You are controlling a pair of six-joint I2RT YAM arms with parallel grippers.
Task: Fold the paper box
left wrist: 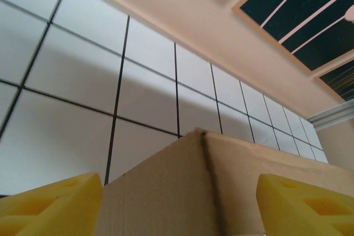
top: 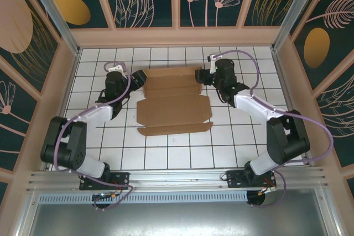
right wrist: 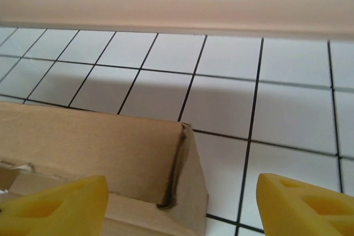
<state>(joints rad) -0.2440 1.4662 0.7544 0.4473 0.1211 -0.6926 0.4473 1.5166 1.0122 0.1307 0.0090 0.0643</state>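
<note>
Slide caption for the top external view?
Left gripper and right gripper, open, flank the far end of the partly folded paper box on the tiled table.

Both arms reach forward. The left gripper [top: 138, 77] sits at the box's [top: 174, 106] far-left corner and the right gripper [top: 202, 75] at its far-right corner, jaws spread wide.

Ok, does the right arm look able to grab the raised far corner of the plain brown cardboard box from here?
Probably yes: the right gripper is open and that corner of the brown cardboard box sits between its yellow fingers, with just white tiled table around it.
</note>
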